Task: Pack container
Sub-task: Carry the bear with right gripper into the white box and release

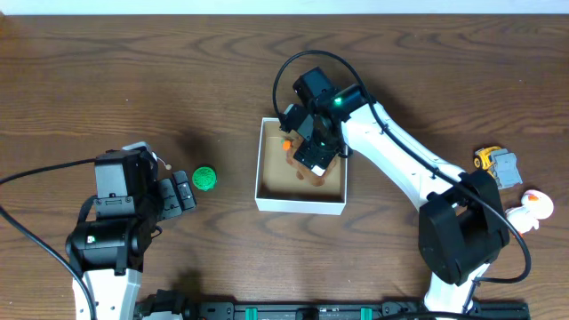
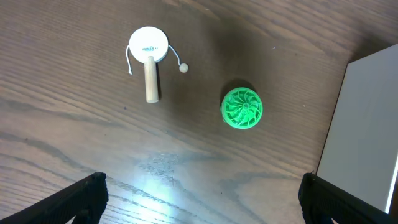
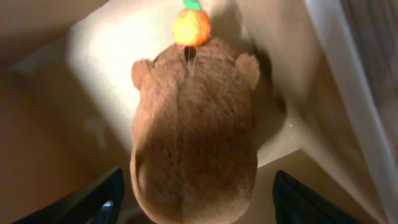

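- Dark wood-grain table (image 1: 80,80) filled the left wrist and overhead views; nothing of the room showed apart from a pale strip along the far edge in the overhead view.
- At the left, the left gripper (image 1: 182,197) hung well above the bare wood with its jaws spread wide and nothing between them.
- Ahead of it lay a small white drum toy (image 2: 149,62) on a wooden stick, and to the right of that a green ribbed wheel (image 1: 205,179), both still outside the box.
- The container (image 1: 298,206) sat near the middle of the table, white walls upright and brown floor showing, just right of the wheel.
- The right gripper (image 1: 313,156) reached down into the container, its jaws parted on either side of a brown plush animal (image 3: 193,130) that had a small orange fruit (image 3: 191,26) on its head. A thin gap seemed to show on each side, so the plush looked released rather than clamped.
- The plush rested on the container floor towards a corner.
- The step in hand looked like placing the plush. The next move would call for a straight lift clear of the walls.
- Far right, a yellow toy vehicle (image 1: 487,158) and a white figure (image 1: 532,206) lay on the table, unpacked.
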{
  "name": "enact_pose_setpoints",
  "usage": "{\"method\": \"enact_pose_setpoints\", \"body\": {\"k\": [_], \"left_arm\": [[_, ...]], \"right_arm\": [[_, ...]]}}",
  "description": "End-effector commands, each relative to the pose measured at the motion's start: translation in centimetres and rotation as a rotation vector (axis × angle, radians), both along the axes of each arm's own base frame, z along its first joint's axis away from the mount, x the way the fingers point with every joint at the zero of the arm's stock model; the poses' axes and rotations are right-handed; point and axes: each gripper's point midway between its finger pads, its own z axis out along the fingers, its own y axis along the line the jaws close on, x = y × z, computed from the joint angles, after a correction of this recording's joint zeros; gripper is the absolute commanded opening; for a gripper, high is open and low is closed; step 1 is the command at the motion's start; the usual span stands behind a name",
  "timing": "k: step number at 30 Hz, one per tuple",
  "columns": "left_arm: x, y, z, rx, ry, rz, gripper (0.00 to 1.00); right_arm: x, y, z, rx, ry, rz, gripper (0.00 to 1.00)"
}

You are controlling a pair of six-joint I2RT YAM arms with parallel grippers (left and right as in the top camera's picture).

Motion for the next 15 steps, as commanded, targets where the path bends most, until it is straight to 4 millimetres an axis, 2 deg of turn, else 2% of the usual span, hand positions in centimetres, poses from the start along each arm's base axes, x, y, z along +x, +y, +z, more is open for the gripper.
{"method": "enact_pose_setpoints", "body": {"k": [1,3,5,8,10,12,15], "left_arm": [[0.2,0.2,0.5,-0.001,-0.011,0.014,0.98],[0.2,0.2,0.5,-0.001,-0.011,0.014,0.98],[0.2,0.2,0.5,-0.001,-0.012,0.014,0.98],[0.1,0.2,0.5,-0.001,-0.011,0.014,0.98],[0.1,0.2,0.5,-0.001,-0.011,0.014,0.98],[0.2,0.2,0.5,-0.001,-0.011,0.014,0.98],[0.1,0.2,0.5,-0.001,-0.011,0.014,0.98]], "right_arm": [[0.5,-0.1,0.1,-0.025,-0.030,-0.040,0.74],[1.3,-0.3,1.2,-0.031,-0.072,-0.081,0.73],[2.2,-0.5,3.2,-0.029,-0.128,-0.117,0.73],[3.9,-1.0,8.1,0.019,-0.247,-0.225,0.80],[5.2,-2.4,12.4,0.082,-0.339,-0.340,0.88],[6.3,-4.8,16.7,0.169,-0.418,-0.476,0.99],[7.1,-11.1,21.2,0.258,-0.498,-0.721,0.99]]}}
